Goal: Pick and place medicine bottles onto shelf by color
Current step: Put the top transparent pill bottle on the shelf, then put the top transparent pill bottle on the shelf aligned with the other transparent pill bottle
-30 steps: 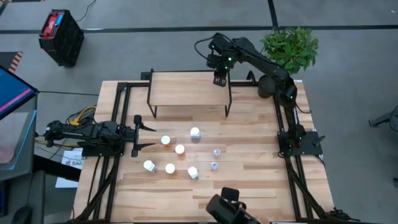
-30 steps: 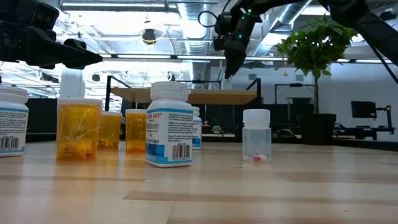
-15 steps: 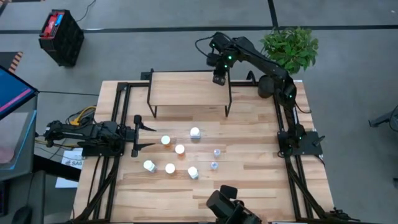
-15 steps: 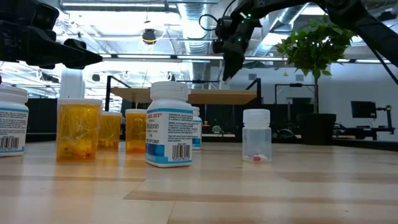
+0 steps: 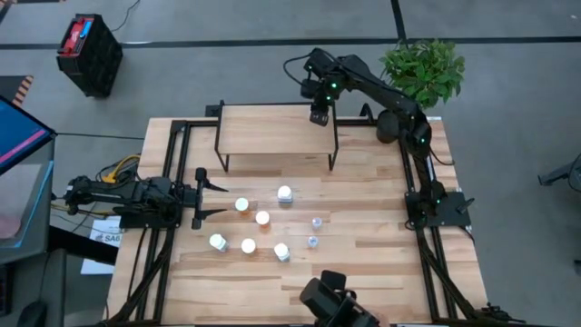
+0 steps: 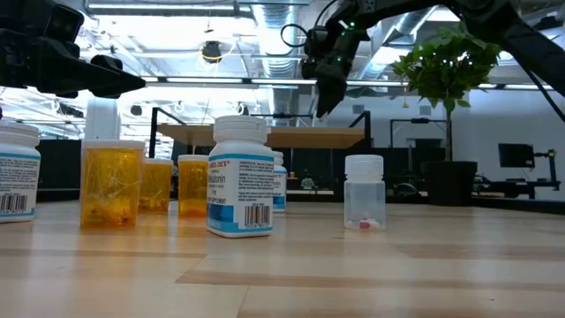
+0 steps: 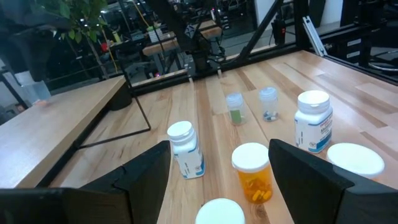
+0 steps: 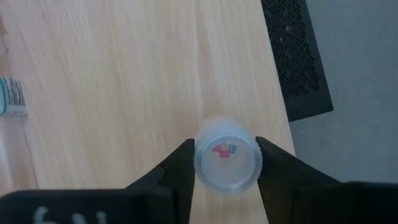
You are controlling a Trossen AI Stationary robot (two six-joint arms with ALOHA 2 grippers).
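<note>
Over at nine o'clock on the plank counter (image 5: 363, 263), left tool (image 5: 199, 192) held level well above it, dark prongs spread wide and holding nothing. Just right of it, toward the centre, a loose cluster of round plastic cylinders: white bottles (image 5: 284, 193) with printed labels, translucent orange bottles (image 5: 262, 218) with smooth white caps, two small clear bottles (image 5: 317, 222) beside them. Up at twelve o'clock, the shelf (image 5: 272, 132), pale wood top on thin black legs. Above its right end, right tool (image 5: 318, 116), opening around a clear bottle (image 8: 226, 162), red bits visible inside, over the light grain.
</note>
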